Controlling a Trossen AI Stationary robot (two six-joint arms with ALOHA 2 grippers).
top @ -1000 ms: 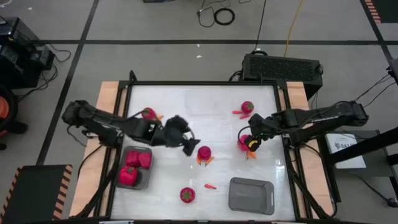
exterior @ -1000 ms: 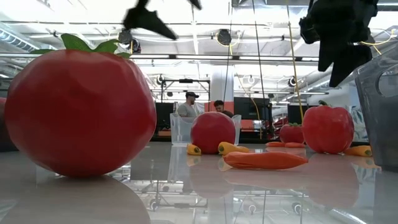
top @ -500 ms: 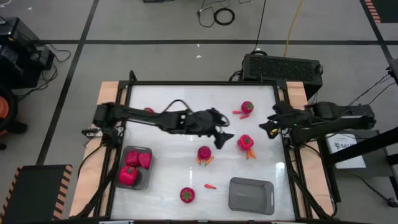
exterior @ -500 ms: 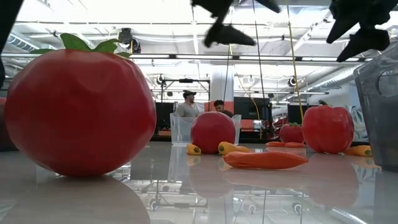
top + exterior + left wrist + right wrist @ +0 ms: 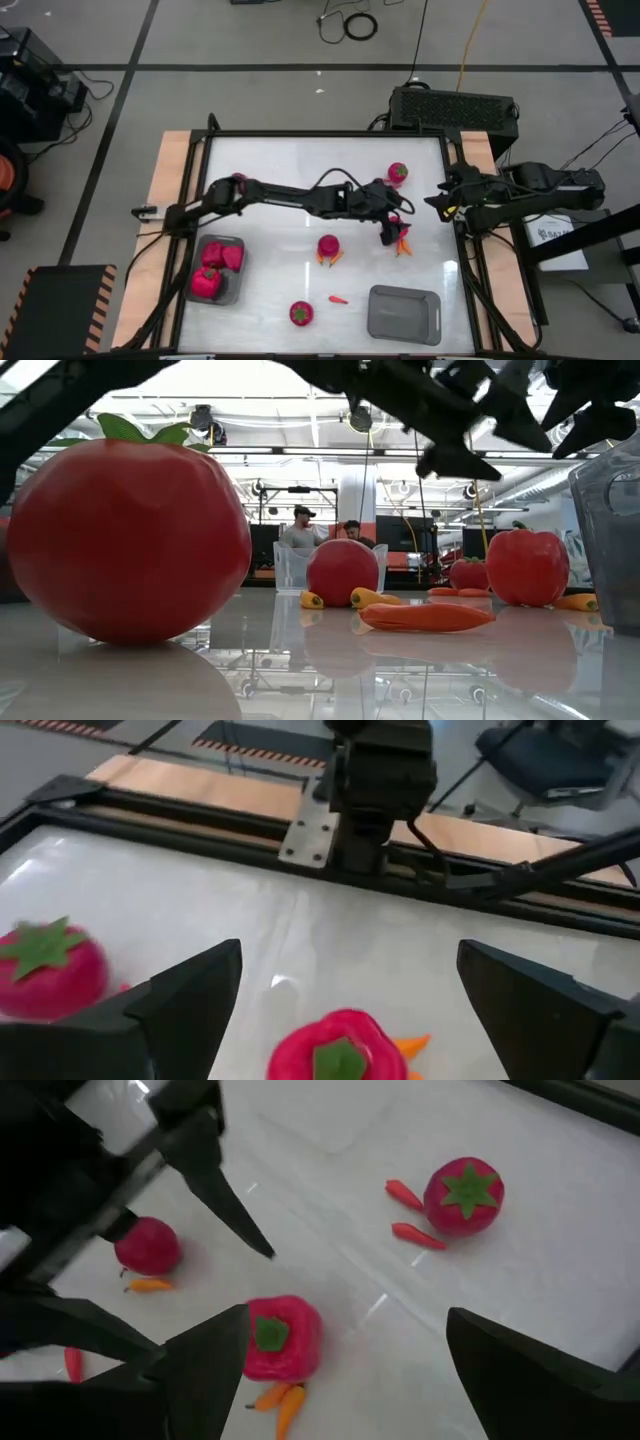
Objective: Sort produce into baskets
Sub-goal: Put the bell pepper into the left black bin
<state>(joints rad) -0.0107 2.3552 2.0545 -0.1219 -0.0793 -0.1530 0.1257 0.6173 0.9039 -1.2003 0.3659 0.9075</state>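
Observation:
A lumpy magenta-red piece (image 5: 283, 1335) with a green top lies right of the table's middle, small orange pieces (image 5: 280, 1402) beside it. My left gripper (image 5: 390, 227) hovers open just over it, a finger on either side (image 5: 350, 950), touching nothing. My right gripper (image 5: 437, 203) stands open at the table's right edge. One round red piece (image 5: 398, 173) lies farther back with slender red pieces, another (image 5: 328, 246) at the middle, a third (image 5: 300, 313) near the front. The left grey basket (image 5: 203, 249) holds magenta pieces. The right grey basket (image 5: 404, 314) shows nothing inside.
A slender orange piece (image 5: 338, 299) lies near the front, between the third round piece and the right basket. A clear tray (image 5: 286, 568) shows behind the middle round piece in the low view. A black box (image 5: 455, 108) sits beyond the table's far edge. People sit far off in the room.
My left gripper has swept from the table's left half toward its right edge, sinking a little and rolling, and now hangs over the magenta piece. My right gripper has drawn back from that piece toward the right edge and risen. The piece has stayed where it was.

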